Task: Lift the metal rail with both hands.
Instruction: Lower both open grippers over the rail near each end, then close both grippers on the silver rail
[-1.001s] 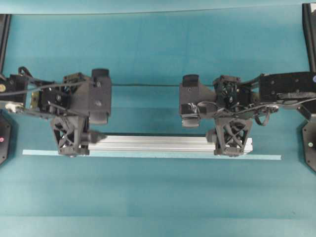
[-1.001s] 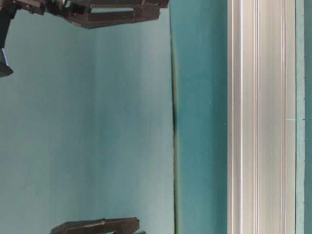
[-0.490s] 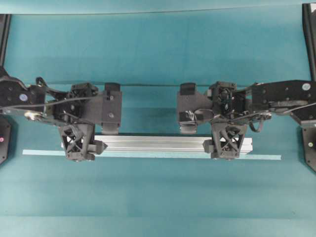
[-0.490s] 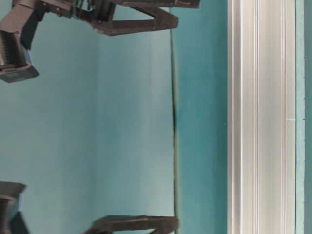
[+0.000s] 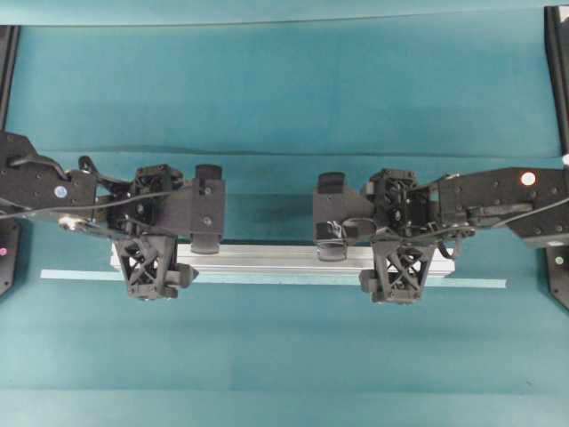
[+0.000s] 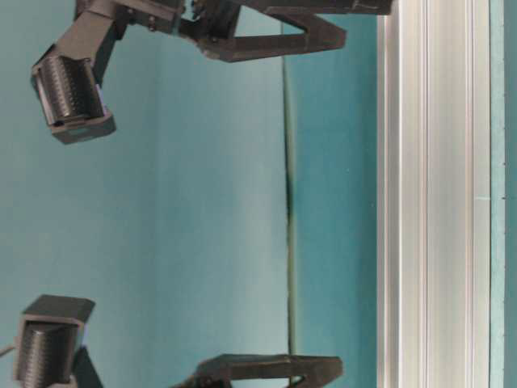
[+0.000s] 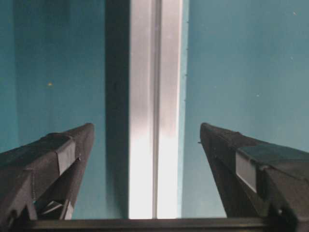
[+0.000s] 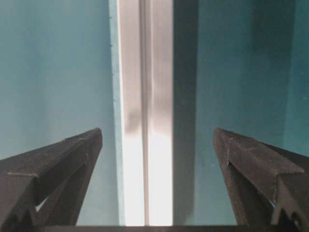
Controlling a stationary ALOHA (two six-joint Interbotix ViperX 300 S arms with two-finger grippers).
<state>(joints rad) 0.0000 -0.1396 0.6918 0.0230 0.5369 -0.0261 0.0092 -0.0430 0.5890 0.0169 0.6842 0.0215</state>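
We hold both black lattice grippers, left (image 7: 145,159) and right (image 8: 157,159), fingers wide, straddling the grooved silver aluminium rail (image 5: 267,258) on the bench, apparently untouched. Next: lower, then close.

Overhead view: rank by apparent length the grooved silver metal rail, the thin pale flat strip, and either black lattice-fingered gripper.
1. Thin pale flat strip, longest.
2. Grooved silver metal rail.
3. Left gripper and right gripper: alike, not ranked.

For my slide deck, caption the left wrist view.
Open left gripper with black triangular fingers straddling the long grooved silver aluminium rail on teal.
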